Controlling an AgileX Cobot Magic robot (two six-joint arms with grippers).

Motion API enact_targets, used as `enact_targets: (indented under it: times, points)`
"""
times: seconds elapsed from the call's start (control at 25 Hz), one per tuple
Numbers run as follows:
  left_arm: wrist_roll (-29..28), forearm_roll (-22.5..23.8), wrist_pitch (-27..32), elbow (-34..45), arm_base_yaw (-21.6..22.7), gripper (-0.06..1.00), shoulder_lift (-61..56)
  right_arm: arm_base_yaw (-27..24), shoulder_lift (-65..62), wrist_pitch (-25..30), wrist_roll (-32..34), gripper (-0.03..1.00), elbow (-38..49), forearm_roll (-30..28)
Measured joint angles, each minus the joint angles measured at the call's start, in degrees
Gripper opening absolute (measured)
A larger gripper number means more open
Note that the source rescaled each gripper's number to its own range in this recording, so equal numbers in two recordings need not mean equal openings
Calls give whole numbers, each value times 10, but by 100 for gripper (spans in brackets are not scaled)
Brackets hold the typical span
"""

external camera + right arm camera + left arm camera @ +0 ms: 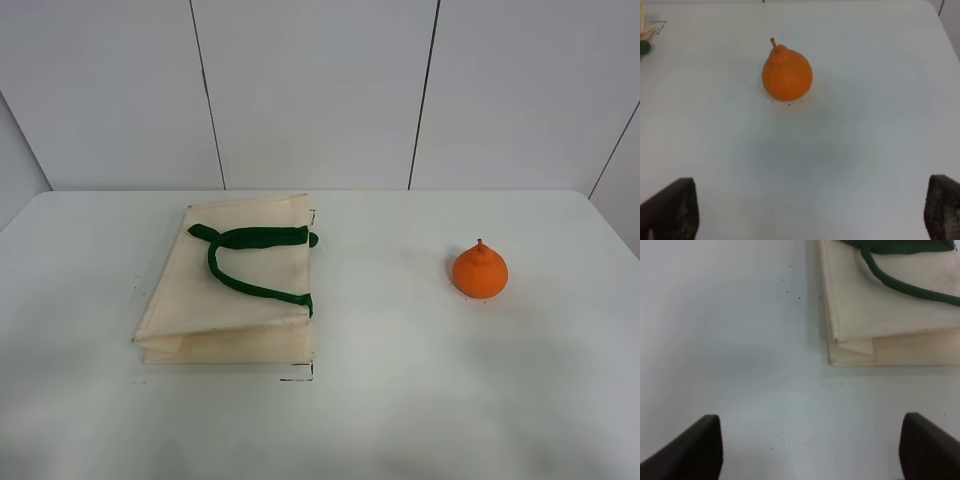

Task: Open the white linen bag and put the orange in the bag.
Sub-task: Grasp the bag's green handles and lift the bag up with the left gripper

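Note:
The white linen bag (pixel 232 285) lies flat and folded on the white table, left of centre, its two dark green handles (pixel 250 256) on top. The orange (pixel 480 270) stands upright on the table at the right, stem up. Neither gripper shows in the exterior high view. In the left wrist view the left gripper (pixel 812 450) is open and empty, its dark fingertips (pixel 695 447) wide apart above bare table, short of the bag's corner (pixel 890 305). In the right wrist view the right gripper (pixel 810 210) is open and empty, well short of the orange (pixel 787 74).
The white table (pixel 400 400) ends at a grey panelled wall (pixel 320 90) behind. Small dark specks lie on the table near the bag (pixel 787 290). The bag's edge and a handle end show at the border of the right wrist view (pixel 645 35).

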Motion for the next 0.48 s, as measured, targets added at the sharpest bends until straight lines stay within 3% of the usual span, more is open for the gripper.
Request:
enact_targets:
  times: [0.48]
  points:
    - [0,0,-4,-15,0,100,6,0,0,0,0,100,0,0]
